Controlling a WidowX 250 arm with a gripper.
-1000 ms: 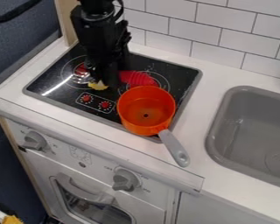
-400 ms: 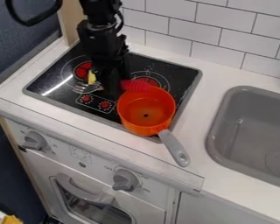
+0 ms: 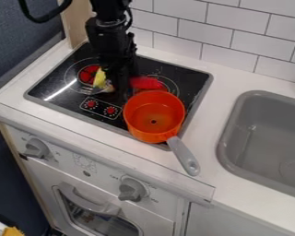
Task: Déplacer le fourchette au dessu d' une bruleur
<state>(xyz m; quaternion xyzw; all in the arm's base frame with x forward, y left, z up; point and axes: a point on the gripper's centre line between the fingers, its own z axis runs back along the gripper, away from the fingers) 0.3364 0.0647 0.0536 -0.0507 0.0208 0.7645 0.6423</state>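
Hanging over the black cooktop (image 3: 57, 87) in the camera view, the hand (image 3: 118, 93) is clenched round the fork (image 3: 147, 83), whose red handle juts to the right across the right burner (image 3: 173, 86). Beside the hand, 1 yellow piece (image 3: 99, 77) shows at the left burner (image 3: 86, 74), while the orange pot (image 3: 152, 135) stands at the cooktop's front right, its grey handle over the tabletop (image 3: 227, 87).

Red-handled fork (image 3: 145, 83), crosswise, its handle over the right-hand burner (image 3: 169, 85).
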